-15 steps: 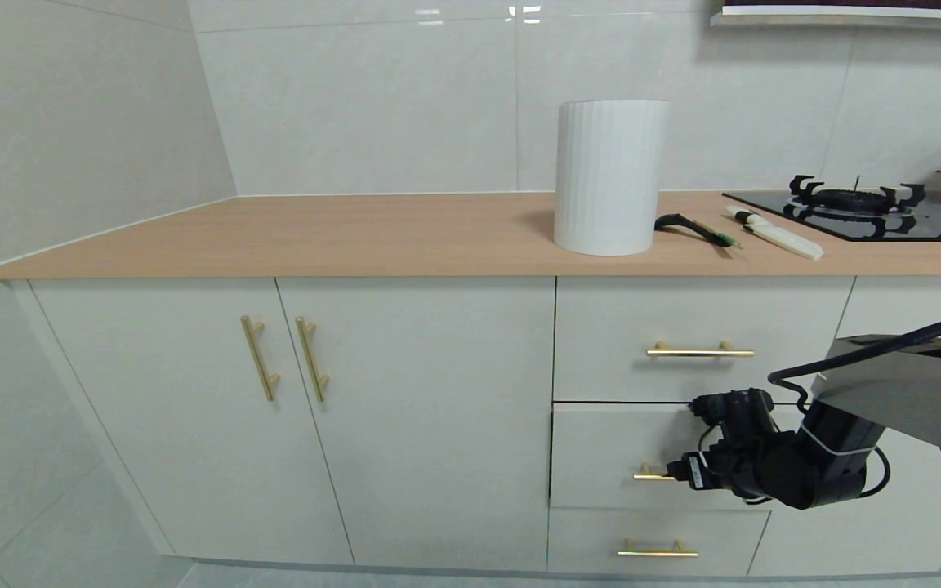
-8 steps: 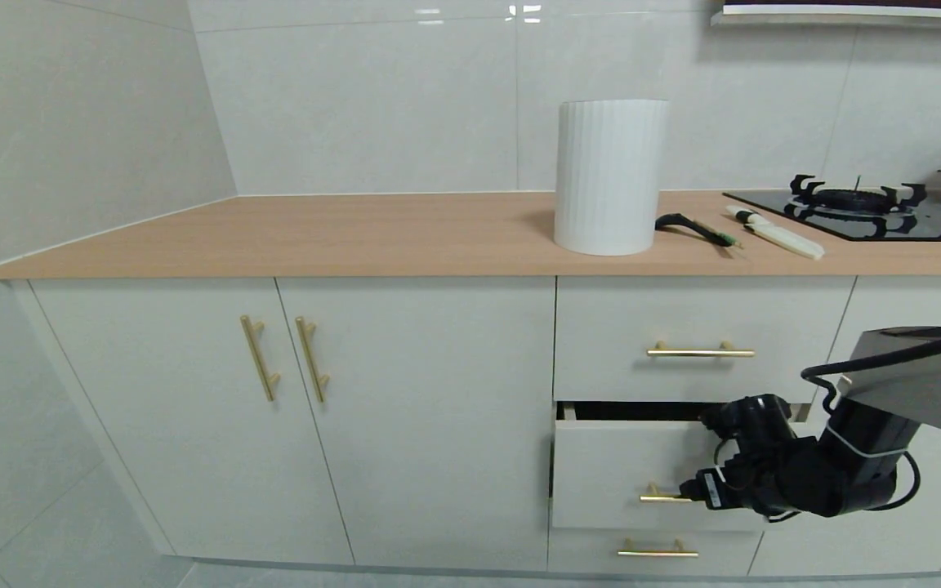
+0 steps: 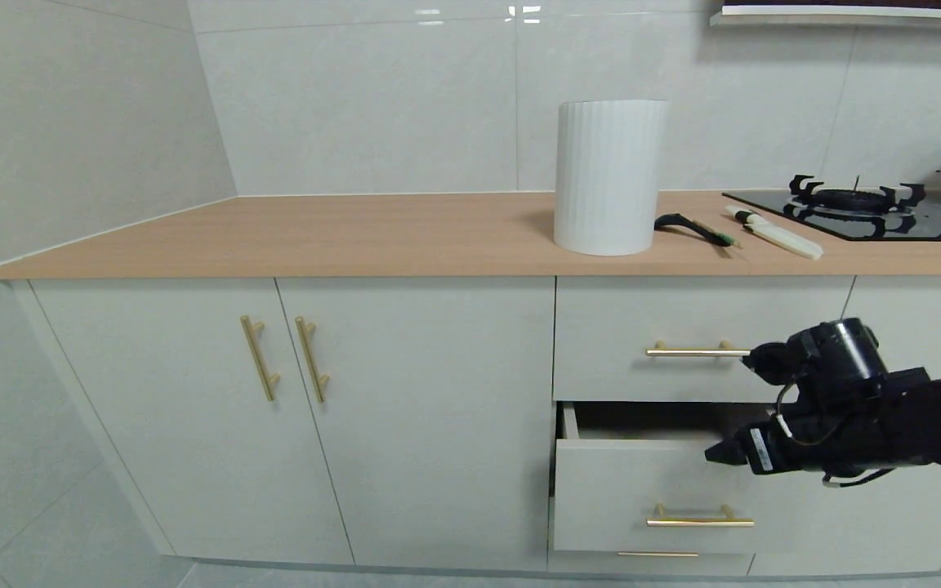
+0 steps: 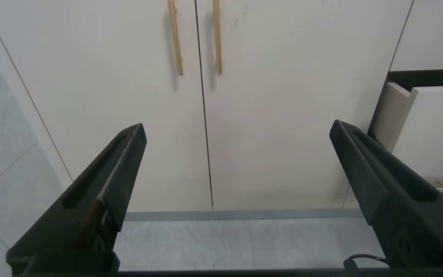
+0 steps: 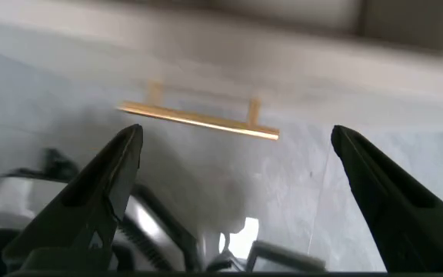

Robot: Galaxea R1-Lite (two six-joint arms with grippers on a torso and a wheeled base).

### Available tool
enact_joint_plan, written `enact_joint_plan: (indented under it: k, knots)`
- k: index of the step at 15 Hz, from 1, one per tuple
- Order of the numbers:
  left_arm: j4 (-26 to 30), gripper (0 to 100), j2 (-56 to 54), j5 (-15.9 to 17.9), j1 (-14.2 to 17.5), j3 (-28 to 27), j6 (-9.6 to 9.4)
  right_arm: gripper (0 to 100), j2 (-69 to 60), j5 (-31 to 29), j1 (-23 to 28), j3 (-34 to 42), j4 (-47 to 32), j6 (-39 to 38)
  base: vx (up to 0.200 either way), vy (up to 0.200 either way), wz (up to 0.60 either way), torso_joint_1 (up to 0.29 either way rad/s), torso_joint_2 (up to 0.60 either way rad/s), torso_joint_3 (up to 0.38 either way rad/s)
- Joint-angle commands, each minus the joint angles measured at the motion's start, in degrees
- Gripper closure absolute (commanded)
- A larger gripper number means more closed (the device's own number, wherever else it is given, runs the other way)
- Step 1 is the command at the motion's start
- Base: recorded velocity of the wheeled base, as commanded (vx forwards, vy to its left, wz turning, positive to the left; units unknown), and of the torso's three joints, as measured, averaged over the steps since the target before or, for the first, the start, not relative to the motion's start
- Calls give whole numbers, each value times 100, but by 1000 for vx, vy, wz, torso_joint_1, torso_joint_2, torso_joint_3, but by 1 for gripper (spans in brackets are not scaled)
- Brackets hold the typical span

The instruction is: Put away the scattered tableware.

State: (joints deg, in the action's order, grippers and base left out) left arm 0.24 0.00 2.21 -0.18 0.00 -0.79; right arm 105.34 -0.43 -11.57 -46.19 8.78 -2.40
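Glossy white wall tiles point(image 3: 356, 98) back a long wood-grain tabletop point(image 3: 315, 237), set over flat white cabinets w/ slim brass bar handles. Your right gripper point(image 3: 720, 452) sits low. Its forearm comes in from the right approx level, and the tips point left at the upper front of the mid drawer point(image 3: 626, 482). It's above the drawer's handle point(image 3: 699, 517) and clear of it; can't tell if it touches the drawer front. Jaws are spread wide w/ nothing btwn them. From the right wrist cam a brass bar shows blurred beyond the two black fingers point(image 5: 106, 192). The mid drawer stands part-open w/ a dark gap along its top; the drawer above it is shut. Your left gripper point(image 4: 235, 131) hangs low facing the double doors point(image 4: 206, 100), jaws also wide apart, holding nothing. Tableware lies up on the tabletop: a curved black utensil w/ a green end point(image 3: 695, 229) and a cream-white stick-shaped one point(image 3: 774, 233). They're near each other, just right of a tall white ribbed cylinder point(image 3: 609, 175) standing upright. A black glass hob point(image 3: 854, 220) w/ dark pan supports sits at the far right.
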Motion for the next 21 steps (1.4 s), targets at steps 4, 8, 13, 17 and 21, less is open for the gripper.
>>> enact_joint_plan:
  k: [4,8,13,17,21]
  knots:
    - [2,0,0,-1,1,0,0,0,365,-98,-153,-769,-175,-41,0,0,0,0,0,0]
    - [2,0,0,-1,1,0,0,0,1331,-353,-153,-795,678,-270,0,0,0,0,0,0]
    - [2,0,0,-1,1,0,0,0,2070,-652,-126,-769,1671,-358,0,0,0,0,0,0]
    - [2,0,0,-1,1,0,0,0,2114,-643,-118,-760,1662,-340,0,0,0,0,0,0]
    - [2,0,0,-1,1,0,0,0,1876,-634,-126,-716,1381,-322,0,0,0,0,0,0]
